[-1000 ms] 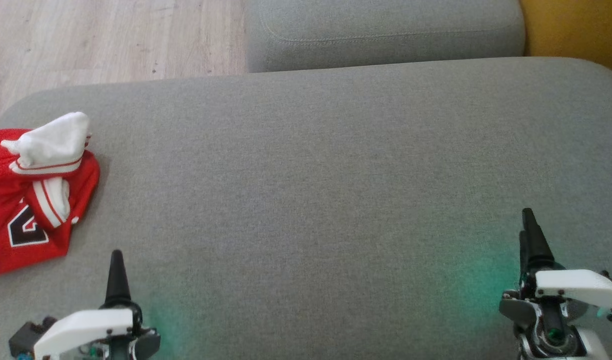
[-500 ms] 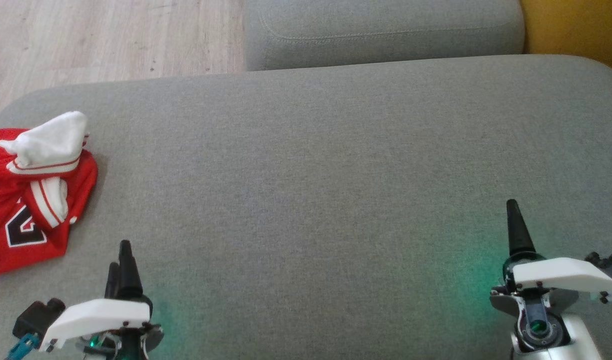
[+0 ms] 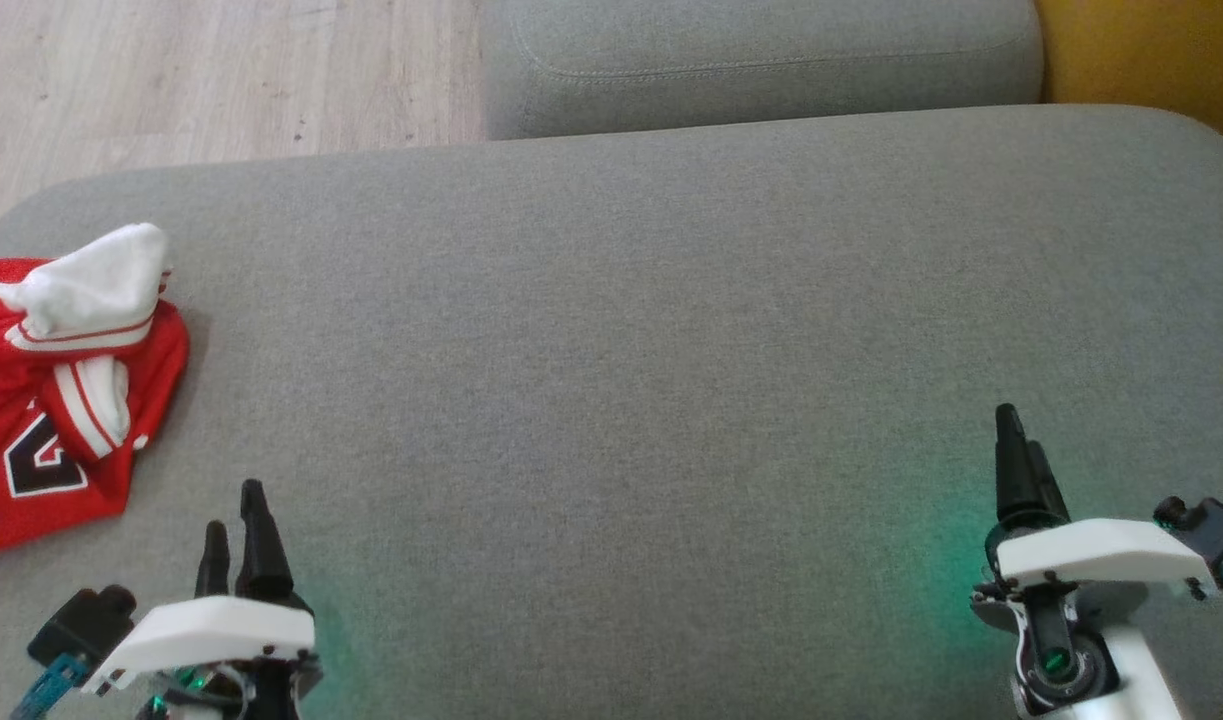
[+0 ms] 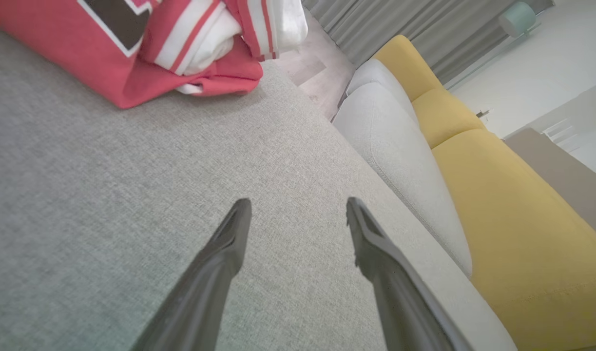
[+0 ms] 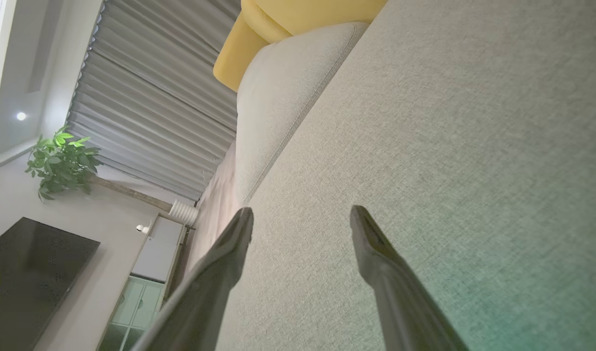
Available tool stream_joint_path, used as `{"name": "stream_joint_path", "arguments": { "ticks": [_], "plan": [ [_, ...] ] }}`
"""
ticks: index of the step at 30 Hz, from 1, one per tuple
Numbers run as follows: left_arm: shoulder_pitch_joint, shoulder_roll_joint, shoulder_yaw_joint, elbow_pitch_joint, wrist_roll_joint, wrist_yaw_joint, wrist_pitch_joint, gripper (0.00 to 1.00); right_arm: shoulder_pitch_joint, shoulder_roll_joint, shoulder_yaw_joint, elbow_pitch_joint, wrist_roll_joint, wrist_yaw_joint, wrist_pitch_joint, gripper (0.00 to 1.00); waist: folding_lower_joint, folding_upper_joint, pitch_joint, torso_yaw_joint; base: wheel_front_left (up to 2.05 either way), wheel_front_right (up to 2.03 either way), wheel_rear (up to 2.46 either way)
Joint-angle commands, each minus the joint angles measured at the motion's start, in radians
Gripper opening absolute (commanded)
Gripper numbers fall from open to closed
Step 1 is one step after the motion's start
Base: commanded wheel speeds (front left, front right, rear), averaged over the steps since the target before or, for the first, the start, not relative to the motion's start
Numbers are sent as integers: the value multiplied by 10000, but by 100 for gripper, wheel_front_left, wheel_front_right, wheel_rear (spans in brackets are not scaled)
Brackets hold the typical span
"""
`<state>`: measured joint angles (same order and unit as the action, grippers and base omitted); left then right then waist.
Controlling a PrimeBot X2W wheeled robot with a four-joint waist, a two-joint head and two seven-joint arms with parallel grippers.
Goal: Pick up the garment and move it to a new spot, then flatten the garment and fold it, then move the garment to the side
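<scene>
Both the left hand and right hand have shifted, hanging released over the grey cushion. The red garment lies crumpled at its left edge; wood floor beyond.

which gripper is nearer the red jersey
The left gripper, at the head view's lower left just below the red jersey; the right gripper sits far across the grey cushion.

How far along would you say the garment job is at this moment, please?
Done: nothing visibly; the red jersey lies bunched and unfolded at the left edge of the grey cushion. In hand: nothing; the left gripper and right gripper are both open and empty, apart from the jersey. Left: picking it up, moving it, flattening, folding and setting it aside.
</scene>
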<state>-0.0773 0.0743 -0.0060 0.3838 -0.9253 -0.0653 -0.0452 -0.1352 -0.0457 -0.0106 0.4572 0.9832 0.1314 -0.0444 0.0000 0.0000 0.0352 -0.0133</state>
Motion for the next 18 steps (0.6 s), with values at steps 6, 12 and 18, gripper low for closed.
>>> {"name": "stream_joint_path", "arguments": {
  "ticks": [6,12,18],
  "plan": [
    [-382,239,-32,-231,915,90,-257,100,-639,-27,225,-189,-846,-4,-275,100,0,0,16,-23,0,0,0],
    [-364,269,-184,-139,1711,143,-435,100,-694,-11,393,-99,-1603,-4,-452,100,0,0,-7,-49,0,0,0],
    [-452,340,-302,-136,2492,213,-613,100,-864,-8,528,-77,-2361,-4,-629,100,0,0,-24,-53,0,0,0]
  ]
}}
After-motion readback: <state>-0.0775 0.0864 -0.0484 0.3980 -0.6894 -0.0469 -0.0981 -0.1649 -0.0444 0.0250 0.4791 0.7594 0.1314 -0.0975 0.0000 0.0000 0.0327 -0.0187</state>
